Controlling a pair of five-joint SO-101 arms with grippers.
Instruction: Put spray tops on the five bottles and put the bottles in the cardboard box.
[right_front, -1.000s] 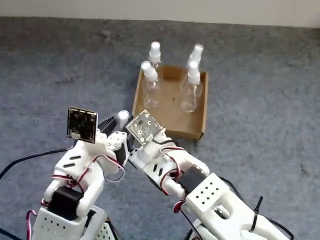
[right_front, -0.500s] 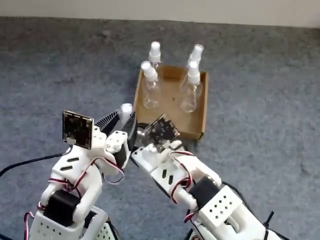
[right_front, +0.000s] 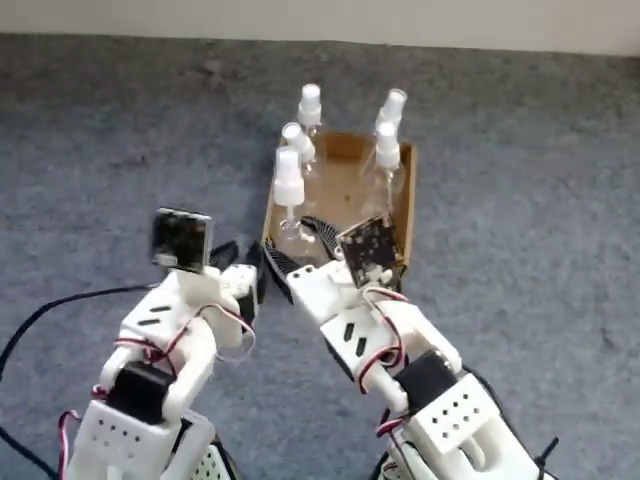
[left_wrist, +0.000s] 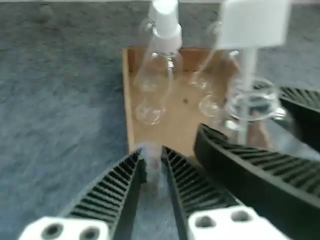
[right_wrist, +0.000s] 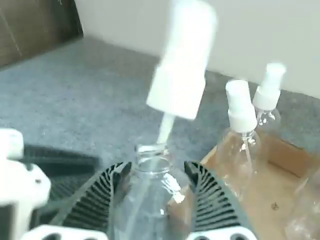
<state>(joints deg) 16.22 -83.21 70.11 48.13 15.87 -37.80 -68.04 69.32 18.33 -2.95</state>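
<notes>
The left gripper (left_wrist: 151, 159) is well above the carpet, just in front of the near left corner of the cardboard box (right_front: 408, 215). Its two black fingers are pressed almost together, with only a thin gap, and I see no object clamped between them.

Just beside it is the right gripper (right_wrist: 157, 170), which pinches the fifth bottle (right_wrist: 150, 197) by its clear body, one finger on each side. This bottle stands upright at the near left corner of the box. I cannot tell if its bottom touches the box floor. Its spray top (right_wrist: 182, 65) is not fully down. The white head sits above the neck and leans a little, and the thin tube shows between the head and the open neck.

The box is shallow, brown and open. Inside it stand four clear bottles (right_front: 380, 195), two on the left side and two on the right side, all upright. Each one has a white spray top on it. The middle of the box floor is bare.

Everything is on a grey carpet (right_front: 520, 200). A black cable (right_front: 60, 305) lies on it near the left arm. Behind the carpet is a pale wall (right_front: 400, 20), and the right wrist view shows a dark brown panel (right_wrist: 30, 25) next to it.
</notes>
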